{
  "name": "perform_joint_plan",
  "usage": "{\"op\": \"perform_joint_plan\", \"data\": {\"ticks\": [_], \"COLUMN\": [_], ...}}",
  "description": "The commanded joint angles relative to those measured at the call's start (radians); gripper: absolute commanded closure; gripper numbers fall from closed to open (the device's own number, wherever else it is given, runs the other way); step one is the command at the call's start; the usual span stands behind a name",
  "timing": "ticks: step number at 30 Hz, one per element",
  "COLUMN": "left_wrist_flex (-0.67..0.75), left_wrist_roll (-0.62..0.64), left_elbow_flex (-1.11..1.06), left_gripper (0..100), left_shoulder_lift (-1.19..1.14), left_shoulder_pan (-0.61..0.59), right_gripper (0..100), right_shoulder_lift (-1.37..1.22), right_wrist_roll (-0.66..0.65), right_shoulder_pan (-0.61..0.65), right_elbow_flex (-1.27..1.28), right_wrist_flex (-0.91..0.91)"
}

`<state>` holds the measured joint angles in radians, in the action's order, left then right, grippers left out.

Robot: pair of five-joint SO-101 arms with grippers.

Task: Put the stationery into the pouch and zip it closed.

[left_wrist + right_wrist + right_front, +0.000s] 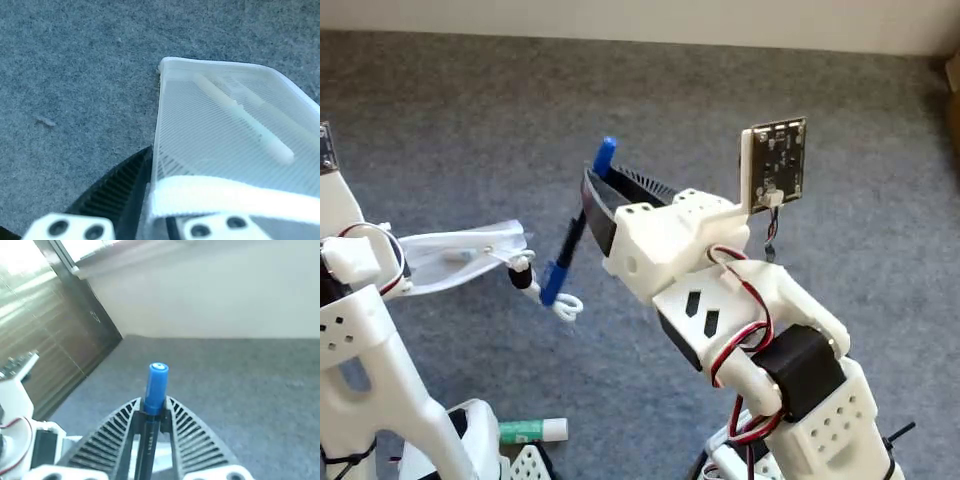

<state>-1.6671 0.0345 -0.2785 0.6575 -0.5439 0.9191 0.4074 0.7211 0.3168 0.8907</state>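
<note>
Pouch (225,135): white mesh, at the left of the tabletop (740,70), mouth end turned right; we count pale sticks (240,117) lying inside.
Left claw (150,200): clamped on the pouch's edge.
Pen (570,245): black barrel, blue at both ends, tilted, its lower tip just beside the pouch mouth and the zip cord (567,306). The tip has not entered.
Right claw (152,407): narrow, pinching the pen's upper barrel below the cap.
Glue stick (532,431): lying near, between the arm bases, unpacked.
Step in hand: we judge it to be feeding the pen into the mouth.
Handling note: we would lay the pen along the pouch's length and pass the tip over the lip before release. The cord may snag.
</note>
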Motion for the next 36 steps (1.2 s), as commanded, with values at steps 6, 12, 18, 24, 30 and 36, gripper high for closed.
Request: {"op": "perform_joint_plan", "data": {"ticks": [6, 12, 18, 24, 30, 36], "left_wrist_flex": [0.02, 0.02, 0.02, 0.018, 0.018, 0.018], "left_wrist_roll": [0.003, 0.003, 0.003, 0.003, 0.003, 0.003], "left_elbow_flex": [-0.002, -0.002, -0.002, -0.002, -0.002, -0.002], "left_gripper": [99, 99, 99, 99, 99, 99], "left_shoulder_lift": [-0.002, -0.002, -0.002, -0.002, -0.002, -0.002], "left_shoulder_pan": [0.038, 0.038, 0.038, 0.038, 0.038, 0.038], "right_gripper": [99.3, 99.3, 99.3, 99.3, 99.3, 99.3], "right_shoulder_lift": [0.018, 0.016, 0.018, 0.024, 0.025, 0.027], "right_wrist_roll": [-0.012, -0.014, -0.084, -0.21, -0.328, -0.422], "right_shoulder_pan": [0.104, 0.159, 0.163, 0.166, 0.251, 0.338], "right_elbow_flex": [-0.007, 0.048, 0.291, 0.545, 0.734, 0.832], "right_wrist_flex": [-0.213, -0.328, -0.651, -0.997, -1.124, -1.234]}}
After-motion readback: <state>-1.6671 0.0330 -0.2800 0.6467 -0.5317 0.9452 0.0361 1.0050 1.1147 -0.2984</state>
